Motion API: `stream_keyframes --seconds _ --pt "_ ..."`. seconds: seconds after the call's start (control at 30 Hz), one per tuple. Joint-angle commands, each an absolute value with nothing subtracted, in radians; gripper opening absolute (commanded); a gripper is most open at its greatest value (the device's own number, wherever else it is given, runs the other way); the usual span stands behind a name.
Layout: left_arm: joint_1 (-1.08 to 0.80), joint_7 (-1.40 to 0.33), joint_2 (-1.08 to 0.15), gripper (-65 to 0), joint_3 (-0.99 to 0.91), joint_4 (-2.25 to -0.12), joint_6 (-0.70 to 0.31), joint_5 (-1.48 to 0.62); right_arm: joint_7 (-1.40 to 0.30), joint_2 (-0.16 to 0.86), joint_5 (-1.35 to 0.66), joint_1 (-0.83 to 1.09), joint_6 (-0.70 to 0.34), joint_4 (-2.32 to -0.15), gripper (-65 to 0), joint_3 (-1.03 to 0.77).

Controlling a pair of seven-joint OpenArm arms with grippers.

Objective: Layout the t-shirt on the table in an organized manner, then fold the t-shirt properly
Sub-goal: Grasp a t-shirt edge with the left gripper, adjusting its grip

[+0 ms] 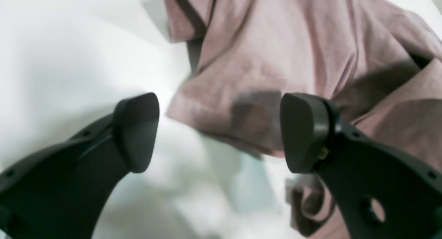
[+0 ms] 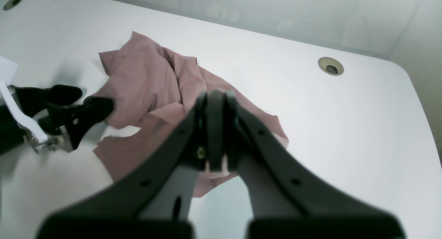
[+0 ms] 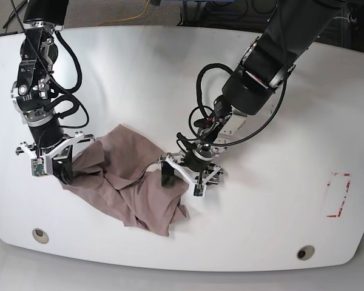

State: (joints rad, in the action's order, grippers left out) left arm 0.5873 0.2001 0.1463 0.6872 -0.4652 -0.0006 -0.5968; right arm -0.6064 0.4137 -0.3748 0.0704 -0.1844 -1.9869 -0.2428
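Between the fingers of the left gripper (image 1: 219,132) nothing is held: its jaws stand wide apart, low over the near edge of the t-shirt (image 3: 130,182). In the left wrist view one pad (image 1: 304,132) is above the cloth and the other pad is above the bare white table (image 3: 261,91), so a folded edge of fabric lies just under the gap. Whether a pad touches the cloth, I cannot tell.

On the other side, the right gripper (image 2: 214,128) has its jaws pressed together. It sits well above the opposite border of the shirt, and nothing is pinched at the tips.

From the grippers outward, the shirt lies as a crumpled heap between the two arms, near the front edge of the table, with deep wrinkles and layers over each other. The red tape mark (image 3: 338,195) is well apart from it.

My judgement: the task is at its beginning. The shirt is not yet spread flat, and all folding is left to do.
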Motion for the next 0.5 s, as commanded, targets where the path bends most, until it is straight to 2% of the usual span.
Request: stream_keyframes --seconds 0.0,0.1,0.17,0.33,0.47 --pt "0.622 0.225 0.157 -13.4 0.697 -0.479 -0.008 -0.596 -0.576 0.430 -0.380 0.058 -0.182 -2.005 -65.0 -0.251" --pt "0.622 0.223 0.157 -13.6 0.720 -0.479 -0.008 -0.596 -0.576 0.430 -0.380 0.058 -0.182 -2.005 -65.0 -0.251" --pt "0.622 0.223 0.157 -16.3 0.734 -0.479 -0.008 -0.596 -0.576 0.430 -0.380 0.058 -0.182 -2.005 -65.0 -0.251" --pt "0.622 0.223 0.157 -30.4 0.745 -0.479 -0.008 -0.598 -0.576 0.430 -0.380 0.058 -0.182 -2.005 -65.0 -0.252" --pt "0.622 0.225 0.157 -37.1 0.746 -0.479 -0.008 -0.598 -0.576 0.430 -0.380 0.058 -0.182 -2.005 -65.0 -0.252"
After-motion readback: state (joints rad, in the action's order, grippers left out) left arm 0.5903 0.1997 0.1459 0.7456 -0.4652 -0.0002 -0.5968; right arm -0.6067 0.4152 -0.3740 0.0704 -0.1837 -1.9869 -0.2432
